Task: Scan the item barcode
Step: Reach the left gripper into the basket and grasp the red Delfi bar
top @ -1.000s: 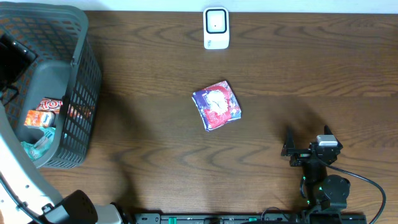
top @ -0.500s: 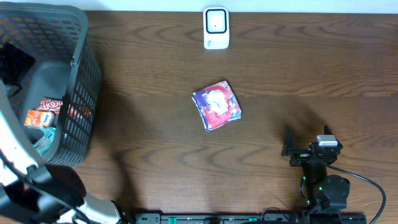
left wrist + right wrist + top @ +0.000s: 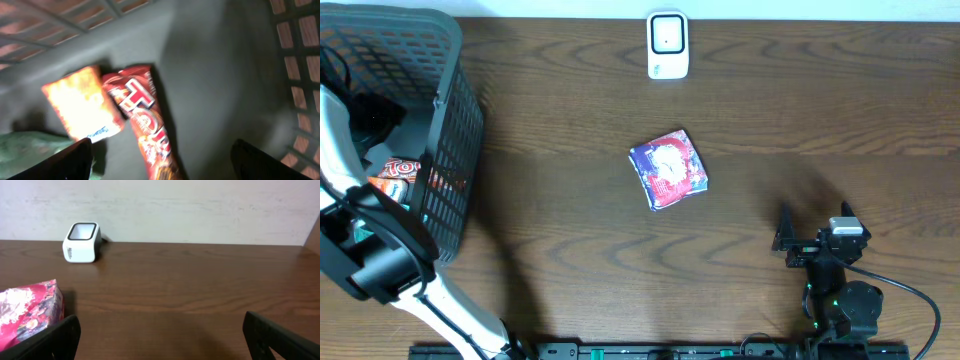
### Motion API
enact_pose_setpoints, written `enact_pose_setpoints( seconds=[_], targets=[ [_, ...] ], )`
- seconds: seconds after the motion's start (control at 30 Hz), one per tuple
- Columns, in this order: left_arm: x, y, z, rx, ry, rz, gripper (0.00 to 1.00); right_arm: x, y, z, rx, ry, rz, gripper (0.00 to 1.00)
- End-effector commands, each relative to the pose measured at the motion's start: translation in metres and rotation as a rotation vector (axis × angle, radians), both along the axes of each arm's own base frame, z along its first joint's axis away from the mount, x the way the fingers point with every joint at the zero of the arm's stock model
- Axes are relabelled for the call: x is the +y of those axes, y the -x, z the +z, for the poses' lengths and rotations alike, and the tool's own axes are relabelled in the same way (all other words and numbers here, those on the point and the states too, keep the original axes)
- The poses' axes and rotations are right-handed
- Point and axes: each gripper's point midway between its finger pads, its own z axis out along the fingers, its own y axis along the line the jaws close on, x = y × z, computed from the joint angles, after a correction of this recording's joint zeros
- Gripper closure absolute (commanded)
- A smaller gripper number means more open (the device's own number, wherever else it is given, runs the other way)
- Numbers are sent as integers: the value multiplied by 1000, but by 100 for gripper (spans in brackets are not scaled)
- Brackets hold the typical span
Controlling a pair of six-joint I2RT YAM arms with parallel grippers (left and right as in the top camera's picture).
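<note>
Overhead down; left wrist inside basket (image 3: 225, 60) (right faces scanner (image 3: 82, 242))

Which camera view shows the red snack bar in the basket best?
The left wrist view: the red snack bar lies close below the camera on the floor of the basket, its white lettering visible though blurred. The overhead view shows only a small piece of it inside the basket. The right wrist view does not show it.

1. Left arm (image 3: 380, 255): white tubular links joined by a bulky black joint housing.
2. Right arm (image 3: 845, 300): black body, pale grey block on top, small green lights, black cable (image 3: 900, 281) looping alongside.
3. Right gripper (image 3: 161, 325): matte black fingers (image 3: 55, 340).
</note>
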Motion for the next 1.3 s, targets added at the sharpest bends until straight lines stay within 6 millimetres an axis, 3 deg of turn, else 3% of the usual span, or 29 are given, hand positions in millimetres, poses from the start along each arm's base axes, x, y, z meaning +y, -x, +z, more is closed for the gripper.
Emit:
enact_pose_setpoints(
  seconds=[0.0, 0.07, 0.27, 0.7, 0.73, 0.8, 0.83, 0.97, 1.1, 1.27],
  targets=[
    [-10, -11, -19, 12, 36, -4, 13, -2, 0, -1, 2, 0, -9, 1],
    [-18, -16, -31, 32, 48, -12, 19, -2, 0, -1, 2, 0, -8, 1],
    [-33, -10, -60, 125, 49, 94, 19, -2, 0, -1, 2, 0, -8, 1],
    [-41, 20, -114, 297, 52, 141, 18, -2, 0, -1, 2, 0, -8, 1],
    [-42, 21, -115, 301, 54, 142, 20, -2, 0, -1, 2, 0, -8, 1],
    [-43, 23, -119, 307, 56, 141, 37, -2, 0, -1, 2, 0, -8, 1],
    [-44, 26, -119, 318, 61, 141, 63, -2, 0, -1, 2, 0, -8, 1],
    [-47, 33, -116, 346, 73, 142, 92, -2, 0, -1, 2, 0, -8, 1],
    [-45, 33, -100, 330, 68, 147, 93, -2, 0, -1, 2, 0, -9, 1],
    [-39, 20, -41, 194, 24, 152, 93, -2, 0, -1, 2, 0, -9, 1]
  ],
)
